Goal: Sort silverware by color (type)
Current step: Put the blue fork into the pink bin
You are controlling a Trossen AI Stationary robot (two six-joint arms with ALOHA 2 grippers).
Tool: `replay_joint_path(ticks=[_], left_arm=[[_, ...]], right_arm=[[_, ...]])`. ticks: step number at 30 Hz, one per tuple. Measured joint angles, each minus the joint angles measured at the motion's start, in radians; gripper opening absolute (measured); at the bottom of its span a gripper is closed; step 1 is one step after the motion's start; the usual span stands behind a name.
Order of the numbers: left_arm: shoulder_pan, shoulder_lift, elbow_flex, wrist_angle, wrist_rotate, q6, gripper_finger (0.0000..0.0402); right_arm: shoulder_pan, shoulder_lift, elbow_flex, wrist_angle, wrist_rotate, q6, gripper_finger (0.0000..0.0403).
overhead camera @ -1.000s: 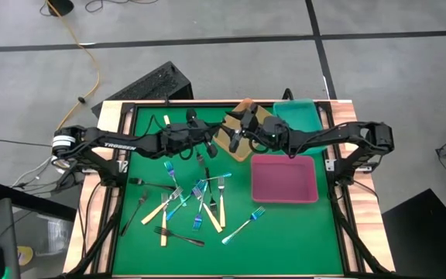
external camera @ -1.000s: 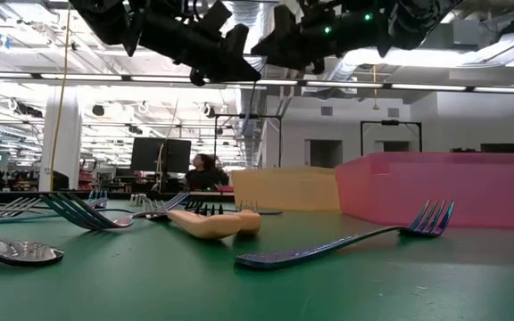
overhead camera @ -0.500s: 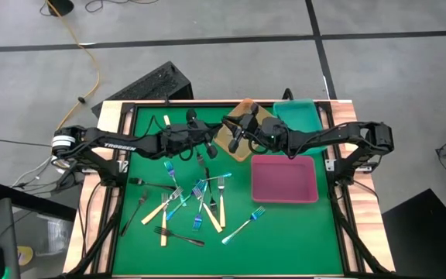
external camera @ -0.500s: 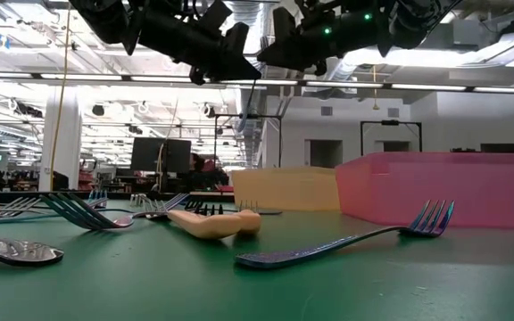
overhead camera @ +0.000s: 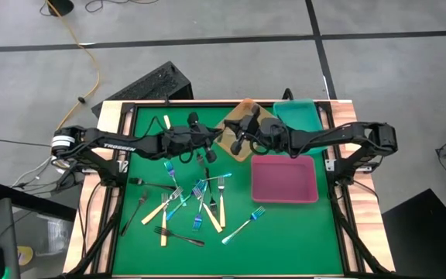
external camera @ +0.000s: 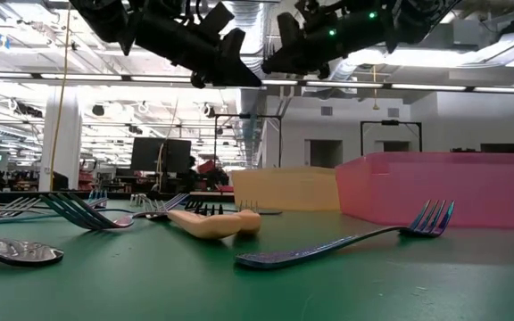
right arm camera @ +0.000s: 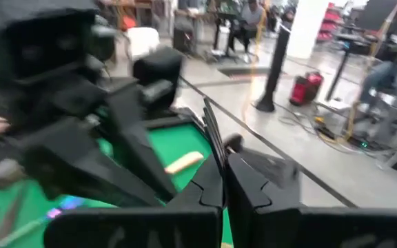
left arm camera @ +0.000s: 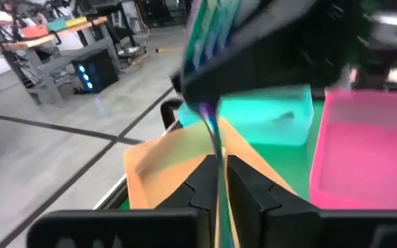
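Note:
High above the middle of the table my left gripper [overhead camera: 210, 149] and my right gripper [overhead camera: 235, 142] stand tip to tip, both shut on one thin fork with a blue-purple sheen [left arm camera: 212, 127]. It also shows as a dark sliver in the right wrist view [right arm camera: 211, 127]. The low view shows both grippers, left [external camera: 239, 69] and right [external camera: 270, 62], far above the cloth. The remaining silverware [overhead camera: 188, 203], cream-handled, iridescent and black forks, lies scattered flat on the green cloth. My left gripper pinches the fork [left arm camera: 217, 157] between its two fingers, coming about level from the table's left. The fork runs on past the fingertips toward the other gripper, lifted clear of the table. My right gripper pinches the same fork [right arm camera: 217, 157] between its two fingers, about level from the table's right. The tines stand out beyond the fingertips. The left gripper has the handle end, the right gripper the tined end.
An orange tray [overhead camera: 246, 133] lies under the two grippers at the back, a teal tray [overhead camera: 299, 116] to its right, and a pink tray [overhead camera: 285, 178] in front of that. A lone iridescent fork [external camera: 346, 242] lies near the pink tray [external camera: 444, 187].
My right gripper has shut on the fork that my left gripper holds up, and both grippers have tipped a little without shifting place. The fork stays in the air between them.

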Motion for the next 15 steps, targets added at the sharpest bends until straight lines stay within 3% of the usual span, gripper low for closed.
replay_joint_path(ticks=[7,15], left_arm=[[-0.001,-0.031,0.008,-0.076,-0.01,-0.006,0.0086],[0.001,-0.104,0.16,-0.572,-0.017,-0.048,0.0106]], right_arm=[[-0.033,-0.115,0.038,-0.229,-0.002,0.0,0.0023],[-0.089,-0.228,0.248,-0.842,-0.092,0.009,0.0023]])
